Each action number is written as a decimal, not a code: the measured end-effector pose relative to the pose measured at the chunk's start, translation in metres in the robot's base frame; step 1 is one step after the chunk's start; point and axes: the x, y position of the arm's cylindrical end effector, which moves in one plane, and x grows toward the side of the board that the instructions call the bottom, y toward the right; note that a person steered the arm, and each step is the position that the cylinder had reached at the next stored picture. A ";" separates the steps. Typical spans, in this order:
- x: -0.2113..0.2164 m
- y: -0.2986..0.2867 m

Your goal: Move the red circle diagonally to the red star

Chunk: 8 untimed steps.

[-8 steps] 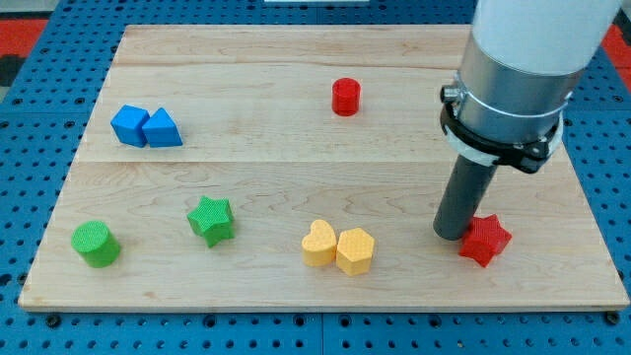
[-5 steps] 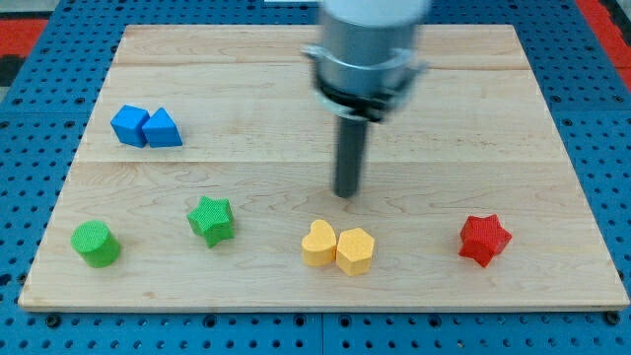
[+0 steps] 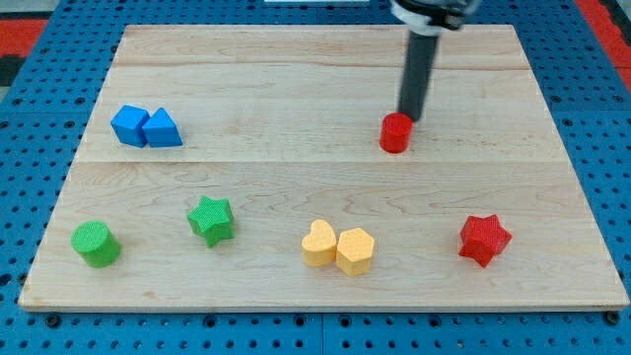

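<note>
— Tip position, please.

— Item one: my tip [image 3: 407, 118], upper centre-right of the frame. No jaws to open or close, nothing held. It sits at the upper-right edge of the red circle [image 3: 395, 133], touching or just short of it; I cannot tell which.

— Circle's handling?

— Small, rigid, likely light; flat base on smooth board [image 3: 296, 79], so it should slide easily. Round wall: an off-centre push would probably make it roll aside. Best contact, in my judgement, is the upper-left side, opposite the target.

— Target?

— Item two: red star [image 3: 484, 240], lower right, well apart from the circle, diagonally down and right of it.

— Remaining stock?

— Yellow heart and yellow hexagon, touching, lower centre. Green star [image 3: 212, 219] and green circle [image 3: 96, 244], lower left. Blue blocks [image 3: 146, 127], two, touching, upper left. None lies between circle and red star.
</note>
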 end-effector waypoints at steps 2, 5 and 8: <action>-0.019 -0.084; 0.042 -0.013; 0.062 0.012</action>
